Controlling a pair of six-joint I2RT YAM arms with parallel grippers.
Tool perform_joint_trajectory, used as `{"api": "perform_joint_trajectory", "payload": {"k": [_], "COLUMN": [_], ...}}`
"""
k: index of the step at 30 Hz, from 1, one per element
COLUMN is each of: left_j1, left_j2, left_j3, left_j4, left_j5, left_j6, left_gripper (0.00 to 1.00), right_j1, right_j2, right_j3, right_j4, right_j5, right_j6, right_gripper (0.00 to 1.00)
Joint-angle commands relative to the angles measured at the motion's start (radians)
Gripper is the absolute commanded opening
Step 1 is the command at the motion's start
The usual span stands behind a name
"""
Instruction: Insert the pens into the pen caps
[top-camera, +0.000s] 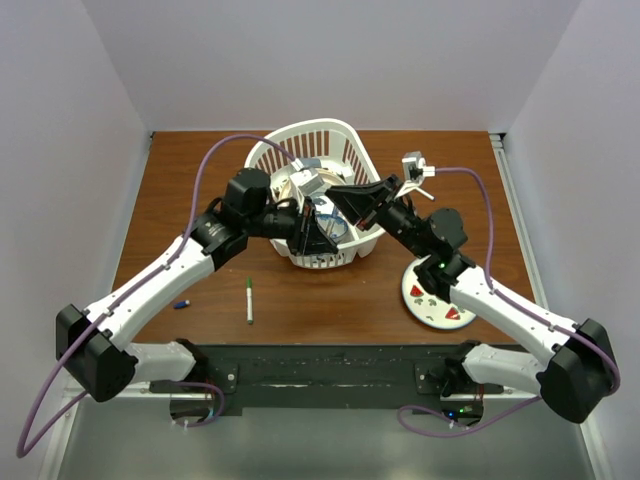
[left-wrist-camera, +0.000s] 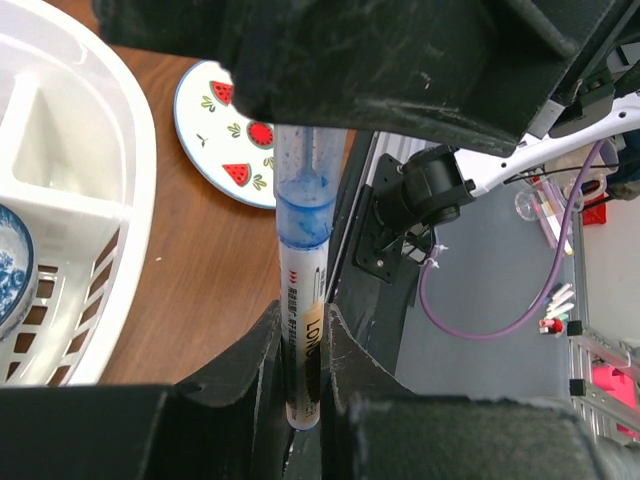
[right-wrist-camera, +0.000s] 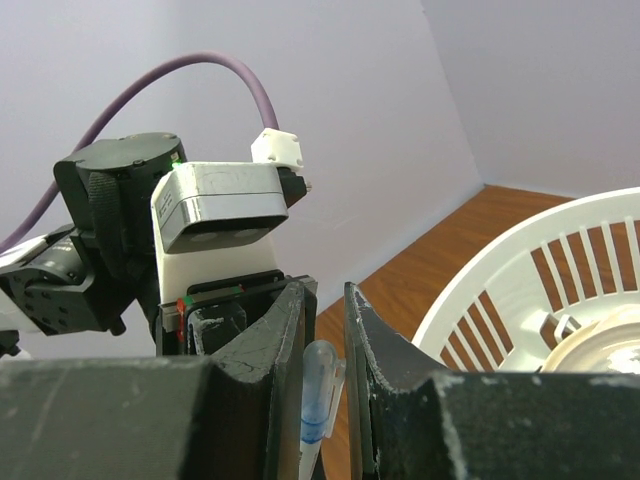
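Observation:
My left gripper (left-wrist-camera: 303, 322) is shut on the white barrel of a pen (left-wrist-camera: 302, 330), which stands upright between its jaws. The pen's upper end sits inside a translucent blue pen cap (left-wrist-camera: 305, 195). My right gripper (right-wrist-camera: 325, 300) is shut on that cap (right-wrist-camera: 320, 385) from the side. In the top view both grippers, left (top-camera: 322, 232) and right (top-camera: 352, 205), meet over the front of the white basket (top-camera: 300, 140). A second pen (top-camera: 249, 300) with a green end lies on the table. A small blue cap (top-camera: 181, 303) lies to its left.
The white basket holds dishes, among them a blue-patterned bowl (left-wrist-camera: 8, 265). A watermelon-print plate (top-camera: 437, 305) sits on the table under the right arm. The table's near edge and the black mounting bar (top-camera: 330, 365) lie below the grippers.

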Motion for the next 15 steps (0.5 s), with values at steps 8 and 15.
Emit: {"api": "perform_joint_trajectory", "payload": {"k": [8,15], "left_j1": [0.074,0.080], "left_j2": [0.020,0.038], "left_j3": [0.225,0.322], "left_j4": [0.348,0.268], "left_j5": [-0.190,-0.236], "left_j6": [0.038,0.102], "left_gripper": [0.00,0.00], "right_j1": [0.173,0.229], "right_j2": [0.059,0.085], "right_j3": [-0.133,-0.132], "right_j4": [-0.185,-0.195], "right_j5": [-0.308,-0.310], "right_j6": [0.117,0.131], "right_gripper": [0.00,0.00]}}
